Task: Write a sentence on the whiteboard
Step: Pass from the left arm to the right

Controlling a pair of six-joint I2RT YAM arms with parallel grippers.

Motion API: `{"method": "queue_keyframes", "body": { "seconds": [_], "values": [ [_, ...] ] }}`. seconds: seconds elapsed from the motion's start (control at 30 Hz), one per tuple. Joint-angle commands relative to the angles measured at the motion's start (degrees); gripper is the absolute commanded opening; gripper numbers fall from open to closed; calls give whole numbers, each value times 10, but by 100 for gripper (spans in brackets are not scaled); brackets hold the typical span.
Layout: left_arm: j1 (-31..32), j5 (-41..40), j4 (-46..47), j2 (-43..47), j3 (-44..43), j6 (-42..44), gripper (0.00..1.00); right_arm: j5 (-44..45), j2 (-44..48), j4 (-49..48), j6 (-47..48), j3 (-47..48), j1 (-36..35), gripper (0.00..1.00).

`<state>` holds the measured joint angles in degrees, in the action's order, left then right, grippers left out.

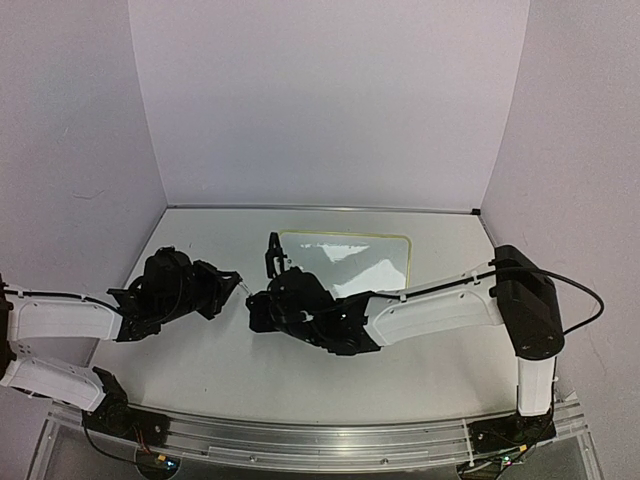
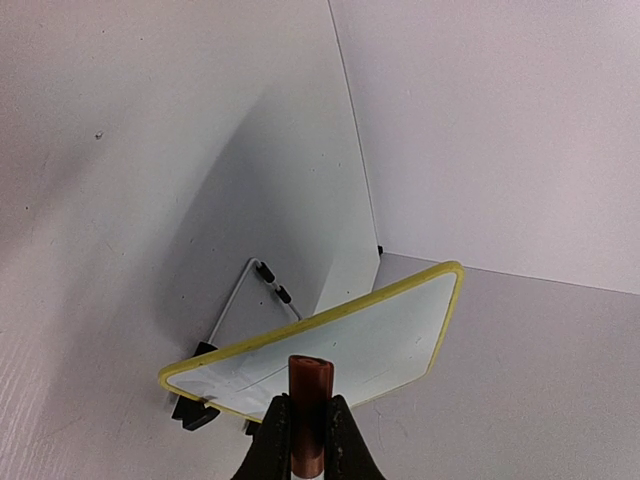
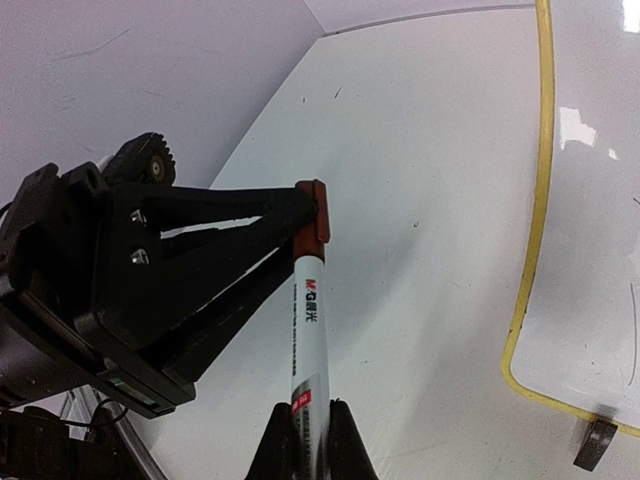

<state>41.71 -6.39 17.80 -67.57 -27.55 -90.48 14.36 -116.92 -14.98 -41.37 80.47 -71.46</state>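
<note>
From the overhead camera I see both arms meeting left of centre, over the white table. The left gripper comes in from the left edge, and the right arm reaches across from the lower right so that the right gripper sits just beside it. Between them is a slim marker, easiest to read in the right wrist view, where its white barrel runs up the middle of the frame from the bottom edge. There my right jaws are clamped together on the lower end of the barrel. The left gripper's black fingers come in from the left of that picture and pinch the red cap at the marker's top end. The left wrist view shows the same grip: at bottom centre its jaws are closed tight on the red cap, which stands upright between them. The whiteboard sits in the middle of the overhead frame, just right of and above the two grippers and apart from them. In the left wrist view it fills the lower middle, its pale-yellow frame tilted, with the wire stand and its small black clips behind it at upper left. In the right wrist view the board's yellow edge runs down the right side.
</note>
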Motion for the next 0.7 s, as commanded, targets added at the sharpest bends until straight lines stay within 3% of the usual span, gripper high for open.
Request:
{"method": "queue_keyframes", "body": {
  "seconds": [0.0,0.1,0.2,0.3,0.43,0.67],
  "values": [
    [3,3,19,11,9,12,7,24,17,-4,13,-5,-3,0],
    [2,21,15,13,3,42,32,29,45,3,35,-23,-3,0],
    [-1,54,-18,18,-21,105,63,27,85,27,72,-44,-2,0],
    [-12,99,-101,27,-61,194,83,2,127,102,103,-46,7,0],
    [-55,193,-142,33,-93,305,90,-53,191,176,135,-73,25,0],
    [-86,358,-161,35,-143,505,92,-270,291,208,145,-141,124,0]
  ]
}}
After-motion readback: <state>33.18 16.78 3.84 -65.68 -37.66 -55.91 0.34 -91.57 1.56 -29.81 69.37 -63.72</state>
